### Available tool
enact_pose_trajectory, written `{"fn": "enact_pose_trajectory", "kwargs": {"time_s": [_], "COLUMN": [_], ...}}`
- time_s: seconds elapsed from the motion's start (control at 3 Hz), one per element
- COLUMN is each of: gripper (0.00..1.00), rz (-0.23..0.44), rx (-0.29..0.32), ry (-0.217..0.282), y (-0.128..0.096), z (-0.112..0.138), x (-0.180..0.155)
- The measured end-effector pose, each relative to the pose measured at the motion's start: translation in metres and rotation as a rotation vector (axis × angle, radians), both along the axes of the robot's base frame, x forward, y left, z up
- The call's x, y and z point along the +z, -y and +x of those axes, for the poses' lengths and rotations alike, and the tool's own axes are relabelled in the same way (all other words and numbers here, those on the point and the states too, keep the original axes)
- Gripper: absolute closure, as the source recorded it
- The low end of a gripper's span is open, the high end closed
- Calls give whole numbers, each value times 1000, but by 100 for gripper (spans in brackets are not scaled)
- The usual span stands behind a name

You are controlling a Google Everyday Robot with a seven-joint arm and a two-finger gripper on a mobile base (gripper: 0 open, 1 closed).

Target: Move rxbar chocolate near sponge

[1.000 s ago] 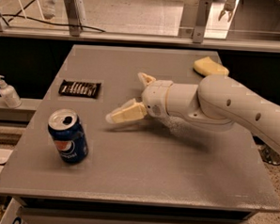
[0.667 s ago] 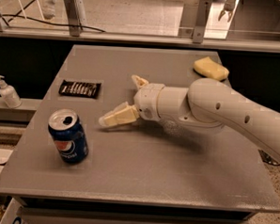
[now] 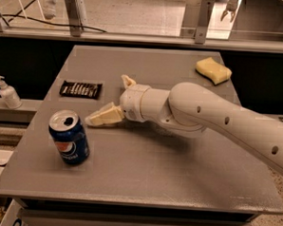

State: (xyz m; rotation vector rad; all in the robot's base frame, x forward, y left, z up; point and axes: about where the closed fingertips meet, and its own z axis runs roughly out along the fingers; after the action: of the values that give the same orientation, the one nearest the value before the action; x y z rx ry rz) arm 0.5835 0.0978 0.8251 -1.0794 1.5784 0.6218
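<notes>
Jaws: spread wide, nothing between them. Gripper (image 3: 106,99) sits low over the middle-left of the grey table (image 3: 142,181). Whether it touches the surface cannot be told. The nearer finger (image 3: 108,115) is cream-coloured and slants toward the front-left. The farther finger (image 3: 128,80) sticks out toward the back of the table.

Rxbar chocolate (image 3: 81,89): black wrapper, white lettering, lying flat near the table's left edge. It is just left of the gripper, level with the gap between the two fingers, and not touched by either.

Pepsi can (image 3: 69,137): blue, upright, top opened, on the front-left of the table. It stands near the tip of the nearer finger but apart from it.

The white arm (image 3: 217,121) runs from the gripper across the table to the right edge of the view.

Sponge (image 3: 213,70): pale yellow, at the far right corner of the table, well apart from the bar, beyond the arm.

Off the table, left: a white pump bottle (image 3: 8,92) stands on a low ledge.
</notes>
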Motion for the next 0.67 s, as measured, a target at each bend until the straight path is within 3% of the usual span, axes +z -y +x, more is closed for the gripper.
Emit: {"fn": "enact_pose_trajectory", "kwargs": {"time_s": [0.67], "gripper": [0], "rz": [19], "rx": [-16], "ry": [35], "y": [-34], "z": [23], "x": [19]}}
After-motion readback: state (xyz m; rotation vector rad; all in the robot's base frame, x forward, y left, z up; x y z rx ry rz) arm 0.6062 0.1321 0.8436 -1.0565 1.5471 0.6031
